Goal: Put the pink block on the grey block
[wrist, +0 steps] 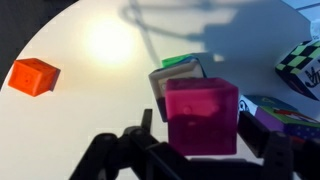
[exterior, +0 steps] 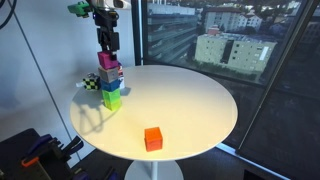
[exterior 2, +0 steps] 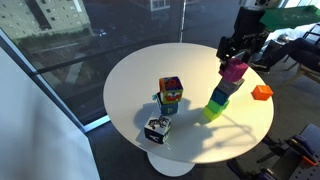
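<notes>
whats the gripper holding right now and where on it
Nothing: the gripper straddles two opposite sides of the pink block, which sits on the grey block, but its fingers are open and do not press on it.

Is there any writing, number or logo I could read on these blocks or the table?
Only a black 'A' on the checkered block can be read.
The multicoloured cube and the checkered block carry patterns and letters, mostly too blurred to read.
The pink block, grey block and orange cube show plain faces.

An office-like room: round white table (exterior: 190,100) beside tall windows (exterior: 170,35) overlooking city buildings (exterior: 232,50).
</notes>
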You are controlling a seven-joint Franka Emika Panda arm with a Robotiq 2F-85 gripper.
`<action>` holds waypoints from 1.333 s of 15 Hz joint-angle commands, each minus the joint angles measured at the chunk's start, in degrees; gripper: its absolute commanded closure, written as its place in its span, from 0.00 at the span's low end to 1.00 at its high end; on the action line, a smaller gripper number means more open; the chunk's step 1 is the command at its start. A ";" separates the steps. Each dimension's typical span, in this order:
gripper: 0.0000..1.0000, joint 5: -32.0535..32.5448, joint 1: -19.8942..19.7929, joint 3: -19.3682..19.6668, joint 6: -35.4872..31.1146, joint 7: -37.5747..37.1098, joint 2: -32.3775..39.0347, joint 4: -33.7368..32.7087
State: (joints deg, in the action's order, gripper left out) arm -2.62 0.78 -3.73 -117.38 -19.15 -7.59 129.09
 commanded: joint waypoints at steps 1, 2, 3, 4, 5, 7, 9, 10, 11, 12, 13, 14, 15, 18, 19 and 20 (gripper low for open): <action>0.00 1.36 0.00 -0.03 1.81 -1.75 0.75 -1.85; 0.00 1.33 0.00 -0.01 1.82 -1.70 0.76 -1.85; 0.00 1.06 0.03 0.04 1.74 -1.37 0.69 -1.81; 0.00 0.65 0.09 0.12 1.50 -0.72 0.54 -1.70; 0.00 0.19 0.14 0.20 1.27 -0.10 0.36 -1.58; 0.00 -0.19 0.19 0.28 1.11 0.51 0.19 -1.56; 0.00 -0.40 0.23 0.29 1.10 0.80 -0.07 -1.52; 0.00 -0.51 0.25 0.30 1.18 0.92 -0.24 -1.49; 0.00 -0.79 0.28 0.33 1.32 1.18 -0.46 -1.43; 0.00 -0.98 0.29 0.36 1.37 1.41 -0.61 -1.38; 0.00 -1.23 0.31 0.40 1.36 1.68 -0.80 -1.29; 0.00 -1.51 0.33 0.44 1.27 2.01 -0.97 -1.22; 0.00 -1.86 0.36 0.50 1.07 2.50 -1.22 -1.10; 0.00 -2.70 0.37 0.58 1.15 3.59 -1.79 -0.99; 0.00 -2.86 0.35 0.59 1.26 3.65 -1.98 -0.99; 0.00 -3.07 0.35 0.60 1.30 3.80 -2.25 -0.96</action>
State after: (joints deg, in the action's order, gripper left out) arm -3.91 0.79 -3.73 -117.39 -17.23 -8.61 128.75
